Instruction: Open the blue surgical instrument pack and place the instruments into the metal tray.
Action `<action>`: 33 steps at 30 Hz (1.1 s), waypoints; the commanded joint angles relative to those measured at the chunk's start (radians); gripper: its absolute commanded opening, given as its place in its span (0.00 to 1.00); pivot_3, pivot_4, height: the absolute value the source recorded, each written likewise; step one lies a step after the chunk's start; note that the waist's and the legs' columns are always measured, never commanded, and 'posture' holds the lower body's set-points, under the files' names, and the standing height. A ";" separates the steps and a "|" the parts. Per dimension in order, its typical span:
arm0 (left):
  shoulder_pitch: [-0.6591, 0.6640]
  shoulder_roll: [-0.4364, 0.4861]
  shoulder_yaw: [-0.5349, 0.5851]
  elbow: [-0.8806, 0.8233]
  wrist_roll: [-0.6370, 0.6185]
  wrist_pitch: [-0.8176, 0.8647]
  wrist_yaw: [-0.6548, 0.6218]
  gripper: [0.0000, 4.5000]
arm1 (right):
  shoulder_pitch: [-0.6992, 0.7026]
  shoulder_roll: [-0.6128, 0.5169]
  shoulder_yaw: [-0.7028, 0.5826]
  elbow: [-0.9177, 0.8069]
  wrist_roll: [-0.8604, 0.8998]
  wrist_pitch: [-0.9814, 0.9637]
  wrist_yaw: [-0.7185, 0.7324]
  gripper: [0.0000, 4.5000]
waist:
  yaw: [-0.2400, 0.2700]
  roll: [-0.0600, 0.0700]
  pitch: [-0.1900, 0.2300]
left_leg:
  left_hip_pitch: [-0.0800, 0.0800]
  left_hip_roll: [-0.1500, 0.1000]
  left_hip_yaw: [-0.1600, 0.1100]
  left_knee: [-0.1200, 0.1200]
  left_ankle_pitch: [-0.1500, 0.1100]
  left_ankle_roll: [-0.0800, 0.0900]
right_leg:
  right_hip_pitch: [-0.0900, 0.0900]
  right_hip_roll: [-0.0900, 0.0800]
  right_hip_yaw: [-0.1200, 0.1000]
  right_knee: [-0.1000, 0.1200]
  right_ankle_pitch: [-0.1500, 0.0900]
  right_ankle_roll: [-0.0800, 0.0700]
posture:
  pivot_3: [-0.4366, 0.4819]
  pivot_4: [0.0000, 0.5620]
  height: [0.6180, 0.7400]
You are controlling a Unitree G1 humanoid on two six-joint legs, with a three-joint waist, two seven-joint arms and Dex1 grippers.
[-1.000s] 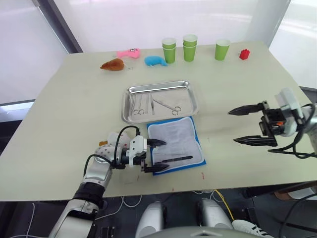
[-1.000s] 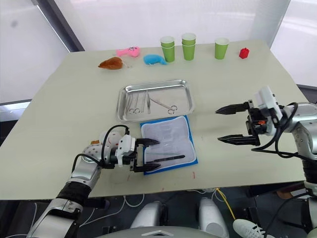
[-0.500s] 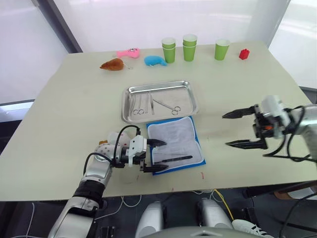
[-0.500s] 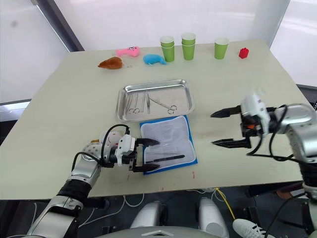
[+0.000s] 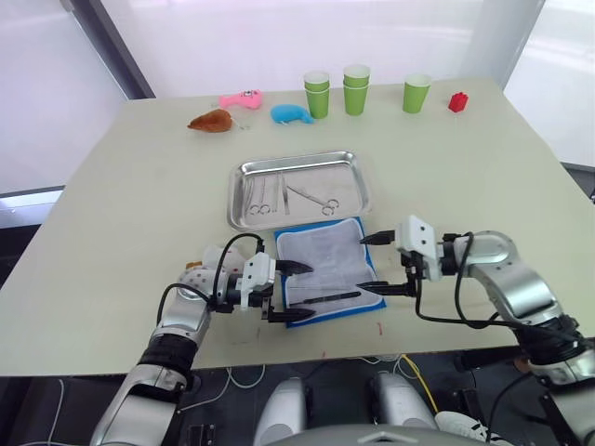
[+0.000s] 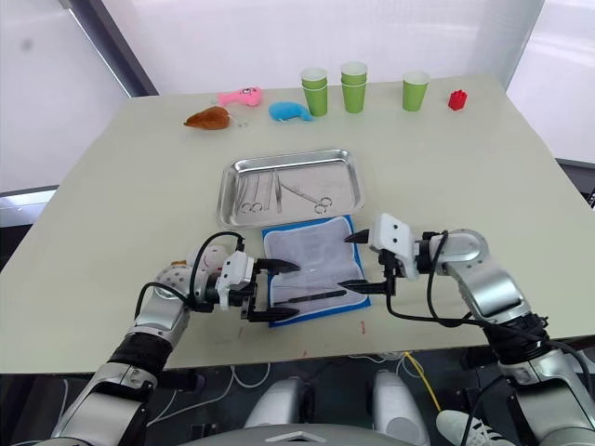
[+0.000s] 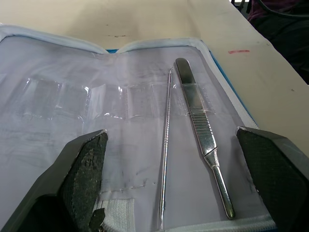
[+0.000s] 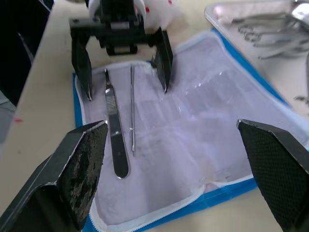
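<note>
I am looking down at the blue surgical instrument pack (image 5: pixel 327 269), which is lying unfolded and flat on the table (image 5: pixel 130 195), its pale lining facing up, just at the 6 o'clock side of the metal tray (image 5: pixel 299 189). Two instruments are lying on the lining near the pack's near edge: a flat silver handle (image 7: pixel 200 130) and a thin probe (image 7: pixel 165 159) beside it, roughly parallel and not touching. The tray is holding ring-handled scissors and forceps (image 5: pixel 265 197) at its 9 o'clock end and another pair of scissors (image 5: pixel 316 199) toward its middle.

My left gripper (image 5: pixel 296 292) is sitting at the pack's 9 o'clock edge with its fingers spread wide, straddling the end of the two tools without touching them. My right gripper (image 5: pixel 376 263) is hovering at the pack's 3 o'clock edge, fingers also spread wide and holding nothing, facing the left one across the lining.

At the table's 12 o'clock edge are standing green cups (image 5: pixel 357 89), a red block (image 5: pixel 458 101), and three plush toys (image 5: pixel 244 111).
</note>
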State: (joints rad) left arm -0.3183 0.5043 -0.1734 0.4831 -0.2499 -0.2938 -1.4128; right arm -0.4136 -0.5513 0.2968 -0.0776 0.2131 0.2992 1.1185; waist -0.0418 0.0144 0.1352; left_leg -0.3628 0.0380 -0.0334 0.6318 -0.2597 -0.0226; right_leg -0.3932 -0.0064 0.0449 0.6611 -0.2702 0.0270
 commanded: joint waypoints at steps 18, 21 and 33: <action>0.081 0.027 -0.076 0.100 0.105 0.052 0.008 1.00 | -0.140 0.117 0.138 0.245 -0.182 -0.084 -0.019 0.99 | -0.001 0.000 -0.001 | 0.000 0.001 -0.001 0.000 0.000 0.000 | 0.000 0.004 0.003 0.001 0.000 0.000 | 0.48 0.27 1.00; 0.080 0.026 -0.075 0.099 0.104 0.054 0.011 1.00 | -0.144 0.111 0.139 0.291 -0.200 -0.122 -0.007 0.99 | -0.001 -0.001 -0.001 | 0.001 0.001 0.000 0.000 0.000 0.000 | 0.000 0.004 0.004 0.001 0.000 0.000 | 0.48 0.27 1.00; 0.072 0.026 -0.072 0.111 0.105 0.051 0.013 1.00 | -0.156 0.118 0.145 0.390 -0.196 -0.237 0.086 0.94 | -0.001 -0.001 -0.002 | 0.001 0.001 0.000 0.000 0.000 0.000 | 0.001 0.004 0.004 0.001 0.000 0.000 | 0.48 0.27 1.00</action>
State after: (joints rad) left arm -0.3152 0.5095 -0.1734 0.4823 -0.2504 -0.2931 -1.4109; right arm -0.5769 -0.4292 0.4184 0.2934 0.0384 0.0619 1.1887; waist -0.0431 0.0136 0.1329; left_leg -0.3615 0.0393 -0.0336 0.6318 -0.2597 -0.0226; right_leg -0.3920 -0.0021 0.0493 0.6618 -0.2699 0.0273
